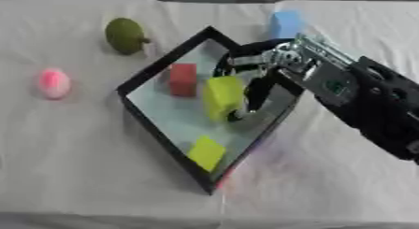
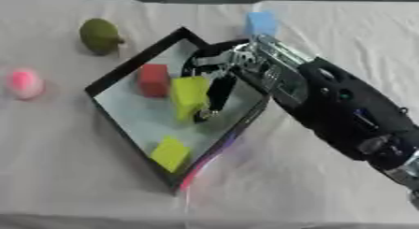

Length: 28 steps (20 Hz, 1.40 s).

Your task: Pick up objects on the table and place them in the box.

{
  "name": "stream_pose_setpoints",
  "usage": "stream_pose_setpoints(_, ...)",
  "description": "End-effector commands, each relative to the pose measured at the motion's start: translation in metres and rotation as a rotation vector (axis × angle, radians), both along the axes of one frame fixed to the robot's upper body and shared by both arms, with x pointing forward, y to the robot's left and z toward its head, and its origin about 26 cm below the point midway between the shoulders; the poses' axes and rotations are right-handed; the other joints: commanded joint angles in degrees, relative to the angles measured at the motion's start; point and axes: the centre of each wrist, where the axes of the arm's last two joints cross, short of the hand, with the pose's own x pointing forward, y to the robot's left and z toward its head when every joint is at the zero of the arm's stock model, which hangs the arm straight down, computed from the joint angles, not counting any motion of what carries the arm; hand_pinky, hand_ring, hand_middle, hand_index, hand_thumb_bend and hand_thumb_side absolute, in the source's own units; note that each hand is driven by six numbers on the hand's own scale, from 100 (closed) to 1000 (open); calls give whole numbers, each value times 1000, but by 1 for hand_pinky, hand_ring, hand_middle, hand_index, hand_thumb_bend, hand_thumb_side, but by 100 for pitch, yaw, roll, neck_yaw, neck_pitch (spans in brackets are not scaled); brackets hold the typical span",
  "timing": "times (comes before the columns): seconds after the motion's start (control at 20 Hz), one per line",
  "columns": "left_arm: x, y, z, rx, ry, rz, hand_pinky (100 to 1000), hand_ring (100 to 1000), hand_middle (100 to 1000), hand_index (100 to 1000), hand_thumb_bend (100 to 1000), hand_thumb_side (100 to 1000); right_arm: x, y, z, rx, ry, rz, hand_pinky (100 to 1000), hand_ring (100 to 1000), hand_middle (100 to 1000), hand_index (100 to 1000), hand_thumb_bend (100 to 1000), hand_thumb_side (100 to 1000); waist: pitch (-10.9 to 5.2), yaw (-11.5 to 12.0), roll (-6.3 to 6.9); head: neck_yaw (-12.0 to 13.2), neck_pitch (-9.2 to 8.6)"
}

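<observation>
Left eye view shows the bench (image 1: 98, 176) covered in a pale cloth, with a black-rimmed box (image 1: 144, 76) set askew on it like a diamond, one corner pointing away and one pointing toward the robot. The right arm comes in from the right side and reaches over the box's right rim, its right robot hand (image 1: 249, 78) hanging above the box's inside. Its fingers (image 1: 258, 90) point down and are curled beside a tall yellow block (image 1: 222, 96); the hand is open and the block is not gripped. Whether the block rests on the box floor or is just above it cannot be told.

Inside the box, a red block (image 1: 183, 79) lies near the upper left wall, just beside the yellow one. A smaller yellow-green block (image 1: 206, 152) lies near the corner nearest the robot, well apart from the other two. The middle of the box floor between them is bare.

Outside the box, a green round fruit (image 1: 124, 35) sits on the bench beyond the upper left rim, a pink ball (image 1: 54, 82) lies well to the left, and a light blue block (image 1: 285, 23) stands behind the arm near the far corner. Wide stretches of cloth lie open on the near side and to the left of the box.
</observation>
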Motion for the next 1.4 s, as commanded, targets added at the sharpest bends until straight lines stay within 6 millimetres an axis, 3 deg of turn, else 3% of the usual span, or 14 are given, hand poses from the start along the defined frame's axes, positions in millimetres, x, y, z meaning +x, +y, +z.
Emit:
stream_pose_setpoints(0.05,0,1,8,14,-26,-8,790,839,799,831,319,647,1,-9,23,15,-62,-17,876,882,860,909,602,272,-140,-1,-24,-9,-55)
stream_pose_setpoints(0.5,-1,2,7,15,-24,-4,789,839,799,830,320,647,-18,-29,72,81,-136,-17,875,874,861,909,599,278,-144,-10,-39,24,-77)
stream_pose_setpoints(0.75,0,2,8,15,-27,-2,789,839,799,830,319,646,-28,-62,116,191,-178,-57,878,871,844,895,581,261,-116,-24,-42,37,-94)
stream_pose_setpoints(1.0,0,1,9,14,-31,-3,789,839,800,830,317,645,8,-108,136,197,-197,-161,887,888,852,900,570,253,-81,-18,-22,-43,-174)
stream_pose_setpoints(1.2,0,0,10,8,-36,-7,789,839,800,831,316,647,36,-137,133,134,-216,-200,896,908,867,907,562,232,-20,14,5,-91,-279)
stream_pose_setpoints(1.4,1,-3,13,5,-45,-20,789,840,800,831,316,647,53,-150,124,98,-226,-229,900,914,880,911,562,221,42,60,32,-169,-368)
